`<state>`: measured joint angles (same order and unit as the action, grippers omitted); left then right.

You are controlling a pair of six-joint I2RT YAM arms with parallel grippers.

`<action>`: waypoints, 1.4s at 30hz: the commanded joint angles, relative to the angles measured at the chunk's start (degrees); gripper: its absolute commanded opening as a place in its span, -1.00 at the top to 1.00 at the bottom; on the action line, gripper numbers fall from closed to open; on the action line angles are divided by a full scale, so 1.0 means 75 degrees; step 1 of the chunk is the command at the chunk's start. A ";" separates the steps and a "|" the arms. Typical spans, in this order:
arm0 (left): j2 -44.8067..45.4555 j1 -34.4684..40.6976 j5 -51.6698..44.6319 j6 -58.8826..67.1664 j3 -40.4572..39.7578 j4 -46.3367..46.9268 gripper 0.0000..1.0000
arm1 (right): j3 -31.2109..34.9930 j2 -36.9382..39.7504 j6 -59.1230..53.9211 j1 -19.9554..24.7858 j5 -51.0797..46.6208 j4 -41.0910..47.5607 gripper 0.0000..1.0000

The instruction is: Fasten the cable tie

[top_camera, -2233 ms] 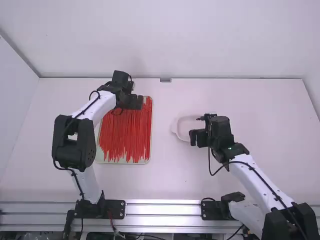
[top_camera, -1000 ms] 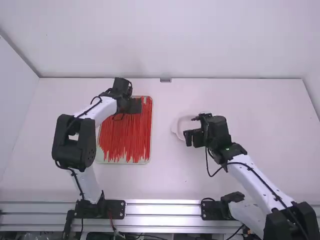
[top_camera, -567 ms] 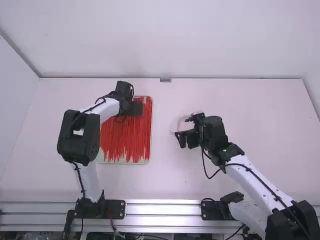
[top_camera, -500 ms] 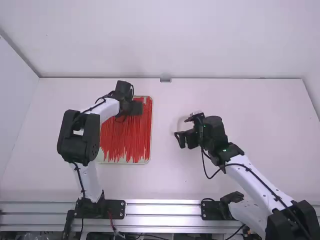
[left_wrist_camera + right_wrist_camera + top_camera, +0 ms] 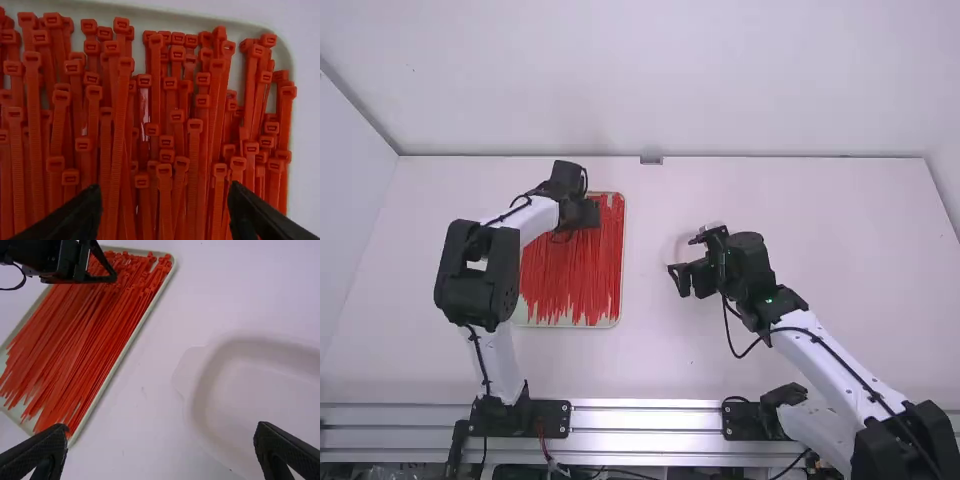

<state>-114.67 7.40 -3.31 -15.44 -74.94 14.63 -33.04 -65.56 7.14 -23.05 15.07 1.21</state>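
Observation:
A pale tray [image 5: 565, 322] left of the table's middle holds dozens of red cable ties [image 5: 575, 265] lying lengthwise. My left gripper [image 5: 588, 212] hangs over the tray's far end, open, just above the tie heads [image 5: 150, 125], with nothing between its fingers; the tray's rim [image 5: 150, 15] lies beyond them. My right gripper [image 5: 680, 279] stands open and empty to the right of the tray, over the near edge of a white dish [image 5: 678, 250]. The right wrist view takes in the ties [image 5: 85, 330], the left gripper [image 5: 107, 270] and the dish [image 5: 250, 390].
The white dish sits right of the tray, partly hidden under my right wrist. Bare white table stretches to the far right and along the front. A wall closes the table's far side, with a small grey tab [image 5: 651, 159] at its foot.
My right gripper has swung left from over the dish toward the tray. The left gripper has come down over the tray's far end, and its elbow has moved up.

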 commanded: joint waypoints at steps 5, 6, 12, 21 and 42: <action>-0.0140 0.0015 0.0373 -0.0373 0.0052 0.0058 -0.14 | -0.0251 -0.0058 0.0006 -0.0035 0.0047 0.0038 -0.99; -0.0160 0.0015 0.0370 -0.0373 0.0052 0.0029 -0.10 | -0.0251 -0.0058 -0.0012 -0.0035 0.0047 0.0047 -0.99; -0.0291 0.0015 0.0367 -0.0373 0.0052 -0.0012 0.09 | -0.0248 -0.0058 -0.0009 -0.0035 0.0041 0.0090 -0.99; -0.0641 0.0015 0.0256 -0.0428 0.0044 -0.0254 0.24 | -0.0248 -0.0058 -0.0012 -0.0035 0.0044 0.0093 -0.99; -0.0638 0.0017 0.0565 -0.0428 -0.0874 0.0877 0.36 | -0.0251 -0.0058 -0.0012 -0.0035 0.0015 0.0038 -0.99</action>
<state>-118.78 7.40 0.32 -18.44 -80.44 20.60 -33.04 -65.56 7.11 -23.05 15.05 1.56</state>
